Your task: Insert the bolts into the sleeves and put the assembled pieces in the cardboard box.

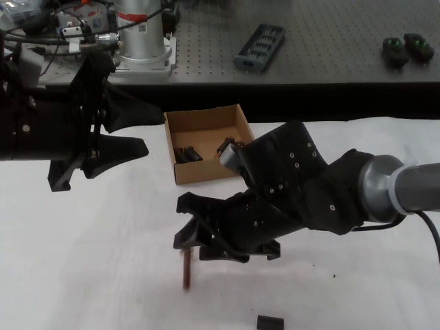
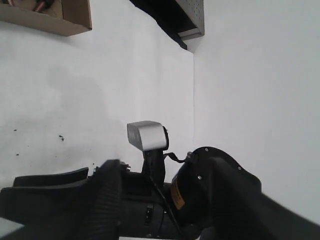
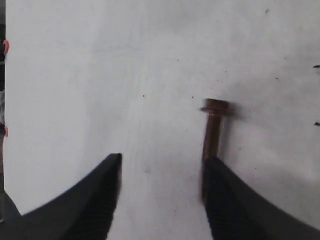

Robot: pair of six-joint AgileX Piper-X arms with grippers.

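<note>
A copper-brown bolt (image 1: 186,269) is moving just over the white cloth in front of the right arm. In the right wrist view the bolt (image 3: 212,132) is loose below the fingers of my right gripper (image 3: 162,160), which is open and low over the cloth. The right gripper (image 1: 184,221) is just in front of the cardboard box (image 1: 203,122), which holds several dark pieces with copper ends. A black sleeve (image 1: 269,322) lies alone at the near edge. My left gripper (image 1: 127,130) hovers open and empty, left of the box.
The white cloth (image 1: 82,261) ends at a dark perforated bench behind the box. On that bench stand a metal post (image 1: 141,31), a black rack (image 1: 259,47) and two black knobs with green tops (image 1: 409,48). The left wrist view shows a box corner (image 2: 75,20) and the right arm's body (image 2: 210,195).
</note>
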